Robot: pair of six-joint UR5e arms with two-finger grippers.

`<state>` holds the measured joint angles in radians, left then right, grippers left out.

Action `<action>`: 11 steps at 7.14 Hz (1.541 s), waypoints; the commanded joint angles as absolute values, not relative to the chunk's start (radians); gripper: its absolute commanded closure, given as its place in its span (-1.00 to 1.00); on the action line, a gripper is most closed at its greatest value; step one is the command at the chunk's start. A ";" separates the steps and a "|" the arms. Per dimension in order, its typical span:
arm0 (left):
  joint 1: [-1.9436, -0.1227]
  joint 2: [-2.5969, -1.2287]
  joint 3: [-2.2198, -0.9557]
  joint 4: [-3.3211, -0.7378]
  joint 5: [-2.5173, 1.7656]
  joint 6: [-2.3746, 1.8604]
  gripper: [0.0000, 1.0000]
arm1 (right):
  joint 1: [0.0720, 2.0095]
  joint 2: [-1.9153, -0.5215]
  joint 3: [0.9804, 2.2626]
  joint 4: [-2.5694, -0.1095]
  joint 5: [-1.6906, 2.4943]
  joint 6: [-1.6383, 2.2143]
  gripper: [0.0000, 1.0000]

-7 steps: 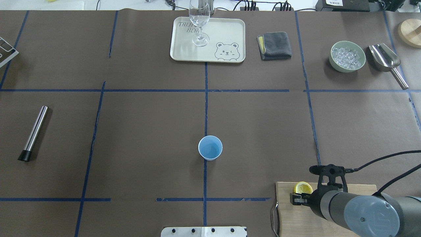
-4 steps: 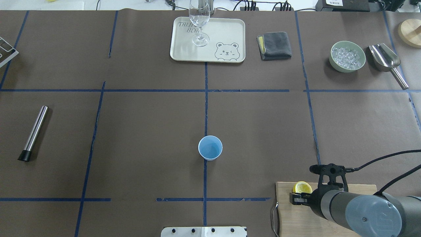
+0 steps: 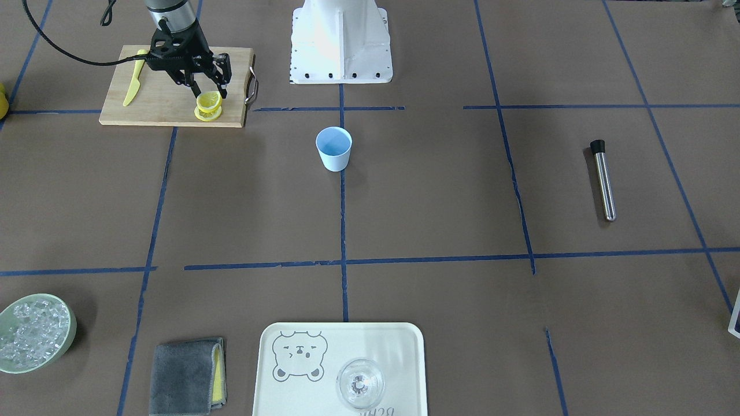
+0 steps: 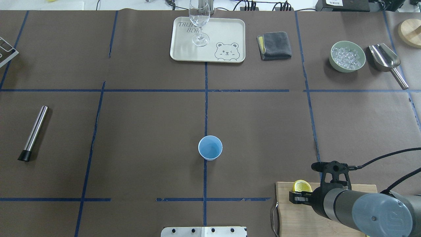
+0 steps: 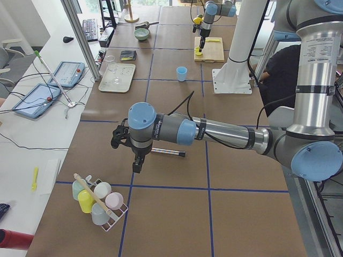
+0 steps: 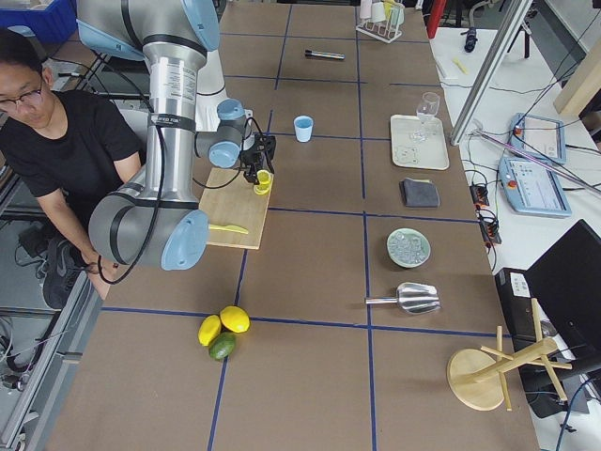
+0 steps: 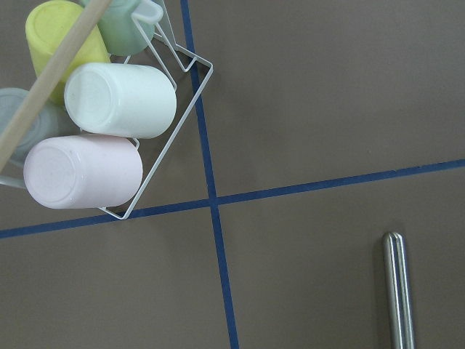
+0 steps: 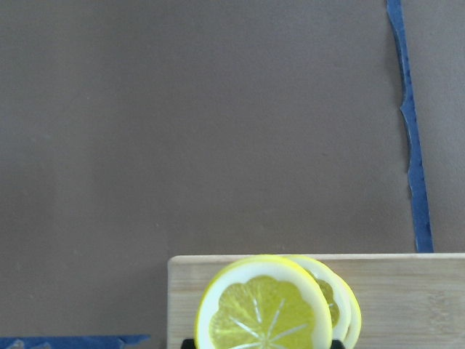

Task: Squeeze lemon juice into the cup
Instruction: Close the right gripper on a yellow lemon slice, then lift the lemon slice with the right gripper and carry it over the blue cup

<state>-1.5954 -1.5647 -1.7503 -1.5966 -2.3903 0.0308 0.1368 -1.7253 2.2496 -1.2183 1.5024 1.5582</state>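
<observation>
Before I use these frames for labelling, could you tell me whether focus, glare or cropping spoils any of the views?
Right wrist view: the lemon is sharp and evenly lit, though the bottom edge crops it. Front-facing view: the white robot base is blown out, losing surface detail. Overhead view: shadows are soft and faint, and the top edge cuts off the glass.

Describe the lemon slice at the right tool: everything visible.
The lemon slice is a thin, plastic-looking disc with a yellow rind and a paler face marked by white spokes. It stands tilted on edge, seemingly pinched at its rim by the right tool, over a second slice lying near a corner of the wooden cutting board.
</observation>
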 commanded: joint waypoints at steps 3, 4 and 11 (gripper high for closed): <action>-1.597 -1.565 -1.746 -1.597 -2.391 0.034 -1.00 | 0.364 -1.547 2.303 -1.387 1.697 1.557 -0.14; -1.595 -1.565 -1.750 -1.597 -2.391 0.031 -1.00 | 0.383 -1.384 2.287 -1.561 1.733 1.557 -0.14; -1.594 -1.571 -1.726 -1.598 -2.393 0.034 -1.00 | 0.311 -0.812 1.861 -1.813 1.644 1.583 -0.15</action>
